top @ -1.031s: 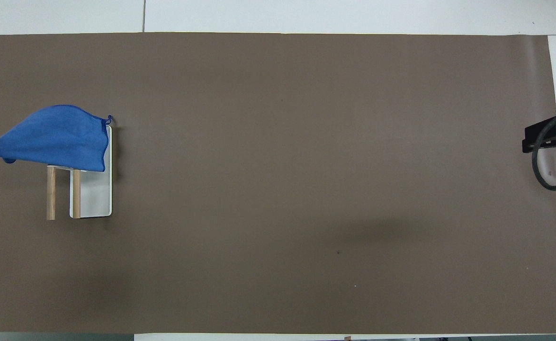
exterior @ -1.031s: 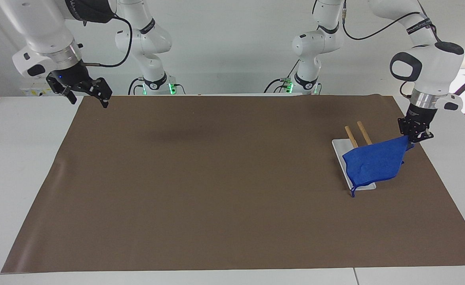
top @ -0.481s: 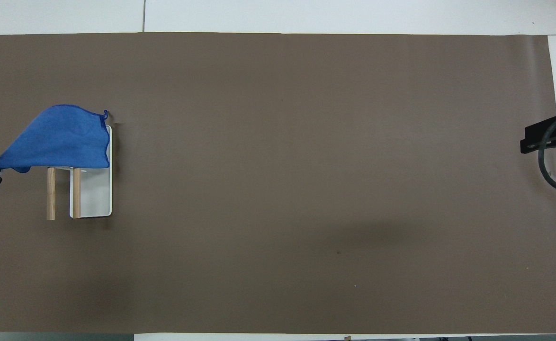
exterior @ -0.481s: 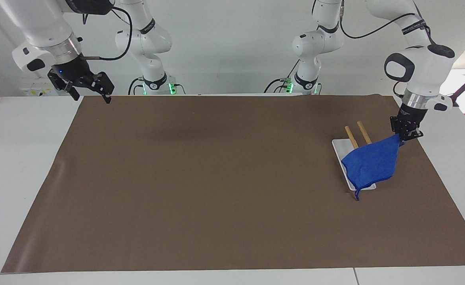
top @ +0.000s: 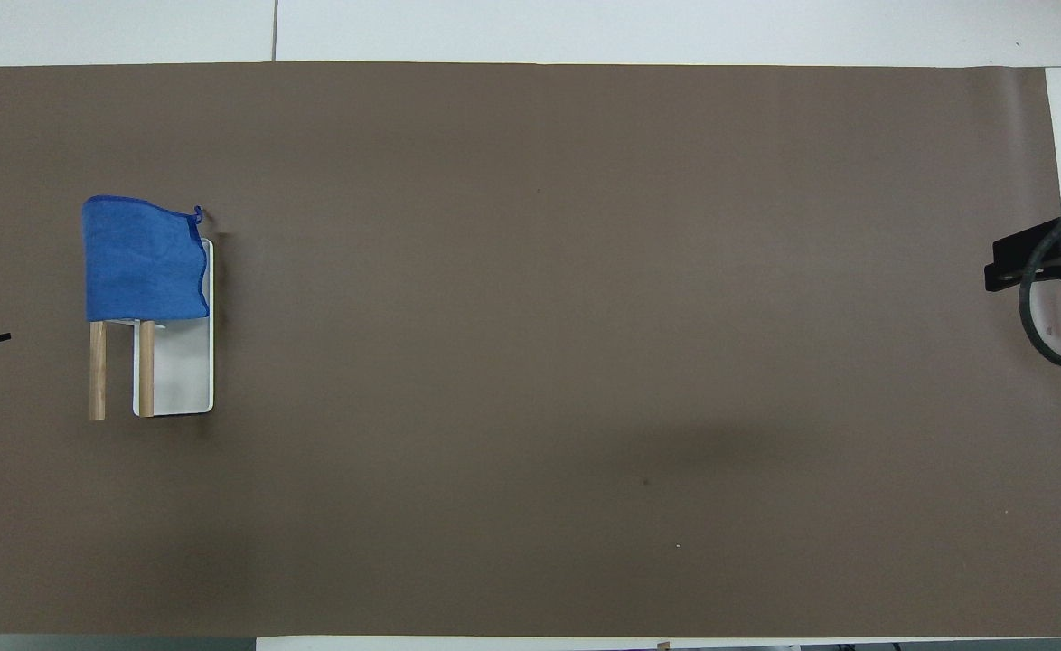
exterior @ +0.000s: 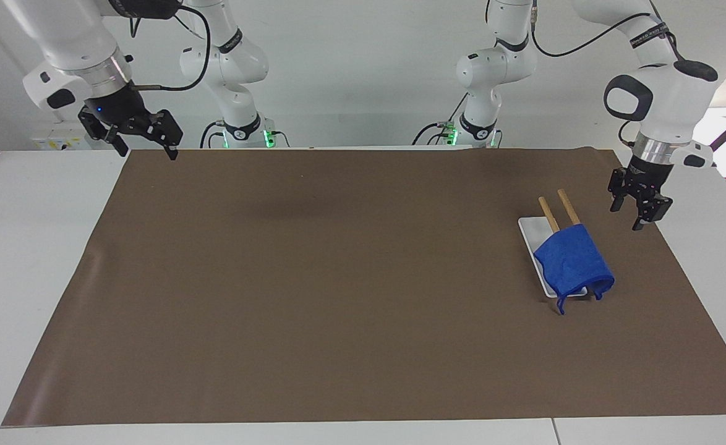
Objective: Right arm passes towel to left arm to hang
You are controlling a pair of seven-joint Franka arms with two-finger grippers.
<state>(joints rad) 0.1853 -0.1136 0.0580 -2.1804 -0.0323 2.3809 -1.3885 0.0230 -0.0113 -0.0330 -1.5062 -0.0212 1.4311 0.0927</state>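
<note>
brown matting covers the desk (exterior: 338, 278); at the left arm's end the towel (exterior: 572, 259) drapes over two wooden rods (exterior: 559, 207) on a white stand (exterior: 531, 230). beside it the left end effector (exterior: 638, 209) hovers, fingers apart and empty. retreating well means lifting straight away without snagging cloth. right end effector (exterior: 143, 137) waits, fingers apart.

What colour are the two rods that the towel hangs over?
Light wooden tan rods, clearest in the overhead view.

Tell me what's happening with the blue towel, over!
Left gripper open, empty, beside the rack. Right gripper open, waiting at its own end. Towel draped over the rack's wooden bars. Nothing in the way.
</note>
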